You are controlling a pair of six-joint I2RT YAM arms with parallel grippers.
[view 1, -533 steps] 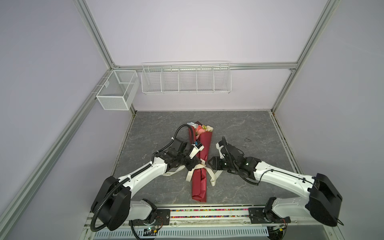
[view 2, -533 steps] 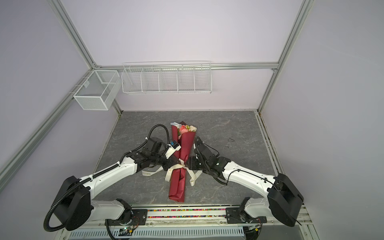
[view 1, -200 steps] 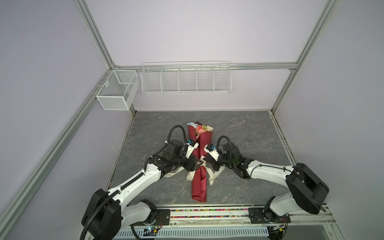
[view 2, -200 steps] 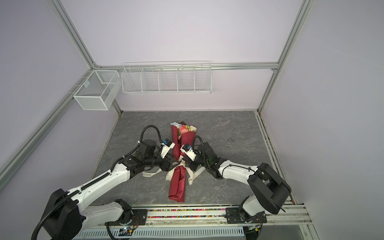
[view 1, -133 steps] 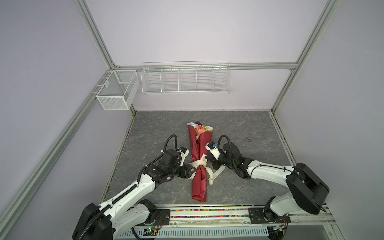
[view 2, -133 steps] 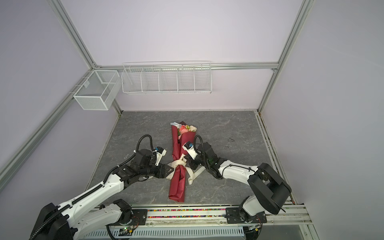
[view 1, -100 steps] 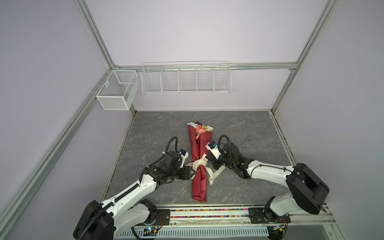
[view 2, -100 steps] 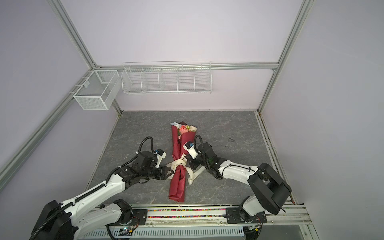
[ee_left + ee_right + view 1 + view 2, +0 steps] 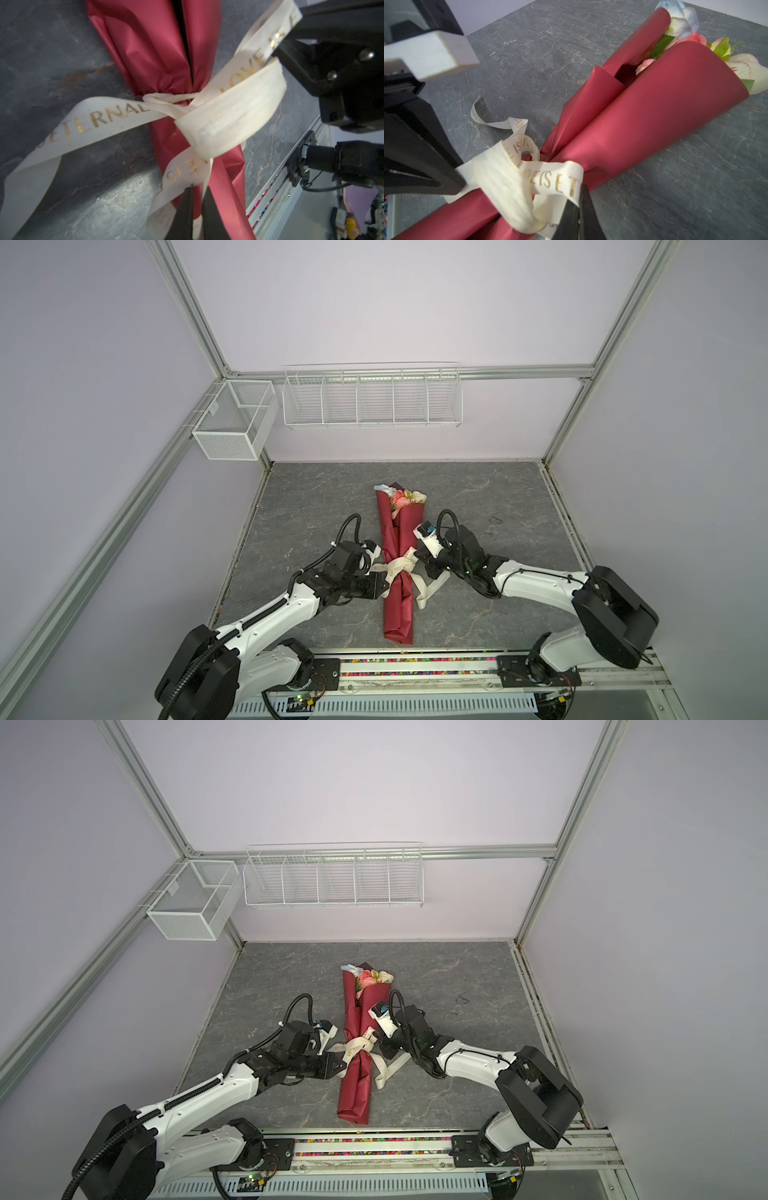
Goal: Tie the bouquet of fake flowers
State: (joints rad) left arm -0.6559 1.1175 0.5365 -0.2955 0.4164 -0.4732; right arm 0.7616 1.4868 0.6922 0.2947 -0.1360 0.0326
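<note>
Lying lengthwise on the gray tabletop (image 9: 478,497), the bouquet (image 9: 409,526) is wrapped in dark-red paper (image 9: 654,116). Only the flower heads (image 9: 683,22) peek out at its far end, and the stems are hidden. A cream ribbon (image 9: 228,116) with gold lettering is knotted round its waist. The left end effector (image 9: 196,207) is pinched shut on one ribbon strand, and the right end effector (image 9: 579,209) on another. In both top views the fingertips are too small to make out.
</note>
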